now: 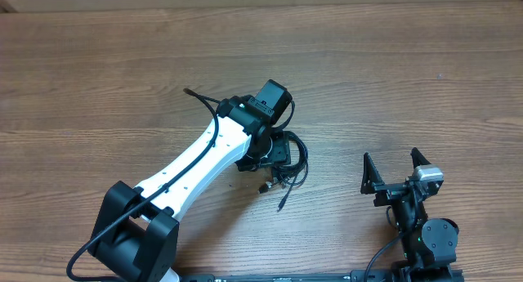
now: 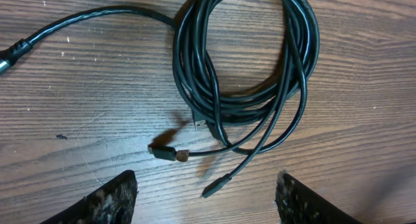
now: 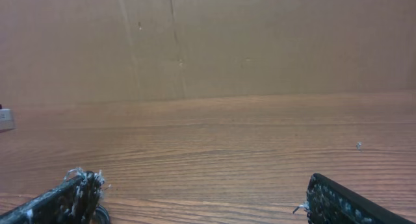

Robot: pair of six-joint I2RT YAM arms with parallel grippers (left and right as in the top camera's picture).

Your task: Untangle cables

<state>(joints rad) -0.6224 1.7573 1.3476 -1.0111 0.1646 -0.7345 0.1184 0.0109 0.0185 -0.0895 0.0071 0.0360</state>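
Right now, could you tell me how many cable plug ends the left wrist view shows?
4 plug ends: one at the left edge, one at the coil's lower-left edge, one below-left of that, one lowest. The coil may hide others.

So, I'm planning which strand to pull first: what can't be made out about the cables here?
Overhead: the left arm covers most of the cables.
Left wrist: the coil is cut off by the top frame edge; overlapping strands hide how many cables there are.
Right wrist: only a bit of cable in view, at the bottom left.
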